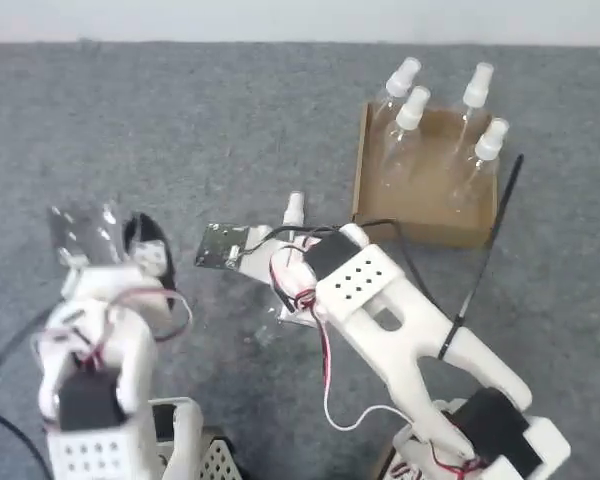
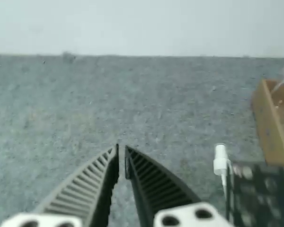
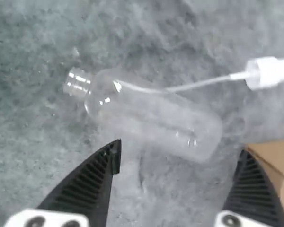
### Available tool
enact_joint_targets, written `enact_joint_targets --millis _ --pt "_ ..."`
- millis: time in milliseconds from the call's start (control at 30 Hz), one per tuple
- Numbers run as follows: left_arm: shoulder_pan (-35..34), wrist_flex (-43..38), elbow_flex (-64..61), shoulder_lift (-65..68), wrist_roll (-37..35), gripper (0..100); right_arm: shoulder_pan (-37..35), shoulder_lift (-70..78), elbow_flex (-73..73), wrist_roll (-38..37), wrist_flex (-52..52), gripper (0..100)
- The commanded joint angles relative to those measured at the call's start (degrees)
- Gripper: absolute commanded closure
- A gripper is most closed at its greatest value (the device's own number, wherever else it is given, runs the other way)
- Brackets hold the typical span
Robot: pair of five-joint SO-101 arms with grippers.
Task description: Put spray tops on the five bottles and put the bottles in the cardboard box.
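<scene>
Right gripper (image 3: 180, 150) first: its fingers (image 3: 92, 179) are spread wide and hold nothing. They hang above a clear bottle (image 3: 146, 113) that lies on its side on the grey worktop (image 1: 180, 120), with its open neck bare. The bottle sits in the gap ahead of the fingertips, and neither finger touches it.

Just beside the bottle is the loose spray top (image 3: 270, 73), white, with its thin dip tube (image 3: 189, 85) running across towards the bottle's shoulder. Whether the tube rests on the bottle, I cannot tell.

The right arm (image 1: 400, 320) stretches from its base at the near right edge diagonally out to the middle of the worktop, with its wrist tipped downward.

Left gripper (image 2: 122, 151) now: its fingers (image 2: 94, 184) are pressed almost together, with only a sliver between the tips and nothing caught in them. They point out level over bare worktop. The left arm (image 1: 100, 340) is folded close above its base at the near left, well apart from the bottle.

At the far right stands the cardboard box (image 1: 365, 170). Upright inside it are 4 bottles (image 1: 395, 150), each wearing a white spray top.
</scene>
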State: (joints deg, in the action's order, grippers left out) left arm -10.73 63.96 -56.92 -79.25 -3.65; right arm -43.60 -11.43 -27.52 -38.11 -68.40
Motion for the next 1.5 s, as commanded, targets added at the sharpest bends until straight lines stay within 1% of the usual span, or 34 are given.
enact_joint_targets --millis 0,100,200,333,533,767,900,1000,1133,1233,1300,1367,1433,1467 --pt "-4.66 3.16 12.09 16.26 0.97 99 -1.1 2.77 3.78 -3.34 3.38 68.4" --pt "-5.27 3.96 14.99 23.12 2.37 99 -2.51 5.32 3.78 -4.92 5.32 68.4" --pt "-5.27 2.73 15.16 27.6 2.81 99 -3.47 7.34 3.69 -5.8 6.99 68.4" --pt "-5.27 1.05 14.99 29.8 2.81 99 -3.12 10.33 3.69 -5.71 7.43 68.6" --pt "-5.19 1.14 14.81 30.33 2.81 99 -3.21 14.46 3.69 -4.4 7.25 69.8" --pt "-5.27 1.41 14.81 30.33 2.81 99 -3.3 14.64 3.69 5.54 6.73 86.8" --pt "-5.27 1.49 14.81 30.33 2.81 99 -3.47 14.29 3.78 10.37 5.23 93.7" --pt "-5.27 1.49 14.81 30.33 2.81 99 -2.86 11.3 3.78 14.07 4.18 97.7" --pt "-5.27 1.49 14.81 30.33 2.81 99 -0.22 3.12 3.96 19.52 -0.66 99.3" --pt "-5.01 1.58 14.81 30.33 2.81 99 4.0 -4.18 3.87 20.13 -5.76 99.3" --pt "-4.57 1.58 14.81 30.42 2.81 99 7.6 -9.19 3.96 20.22 -9.98 99.3" --pt "-2.73 1.58 14.81 30.42 2.81 99 11.82 -14.46 3.96 19.87 -14.81 99.3" --pt "0.53 1.58 14.81 30.77 2.81 99 17.36 -19.47 4.04 18.9 -20.18 99.4" --pt "2.73 1.58 14.81 31.56 2.81 99 20.7 -22.02 4.04 16.97 -22.73 99.4"
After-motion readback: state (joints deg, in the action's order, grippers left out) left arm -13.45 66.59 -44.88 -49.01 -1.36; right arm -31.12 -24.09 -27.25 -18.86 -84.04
